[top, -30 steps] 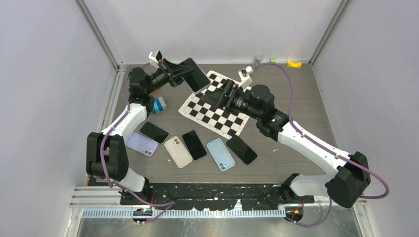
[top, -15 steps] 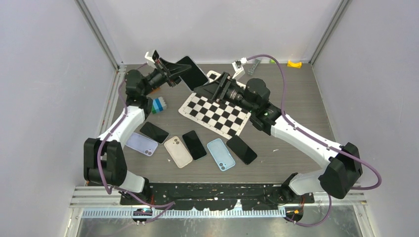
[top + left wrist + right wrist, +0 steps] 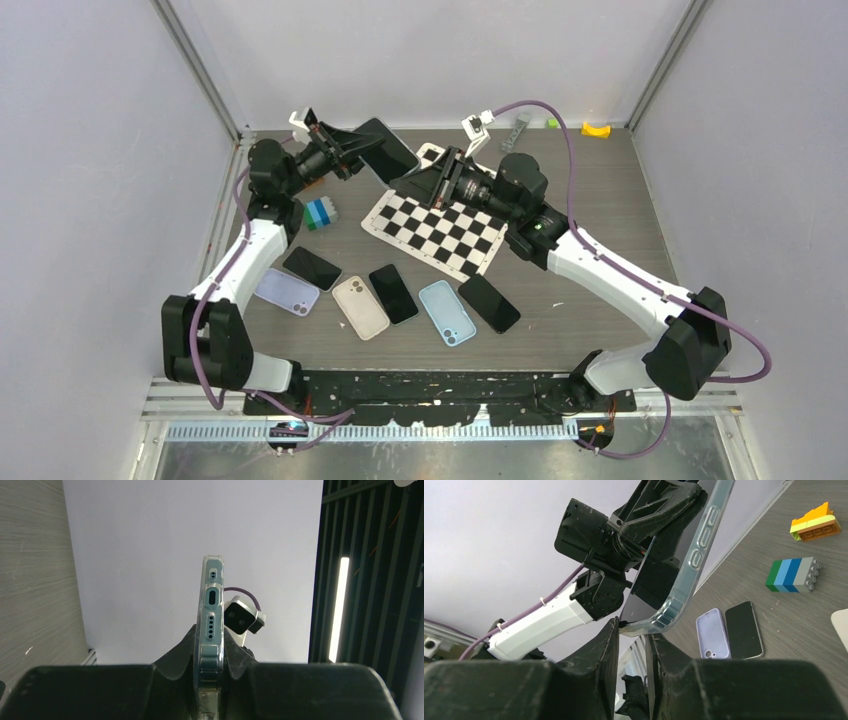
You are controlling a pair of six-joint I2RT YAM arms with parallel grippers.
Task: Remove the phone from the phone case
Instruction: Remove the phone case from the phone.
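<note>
Clear-cased phone (image 3: pixel 390 148) tight in left hand (image 3: pixel 210 652); right hand (image 3: pixel 631 630) newly up, snug on its corner.

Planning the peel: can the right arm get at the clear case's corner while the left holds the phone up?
Likely yes. The left gripper clamps the phone at one end only; the right gripper has its jaws right at the free corner of the clear case, nothing between. Contact unclear.
</note>
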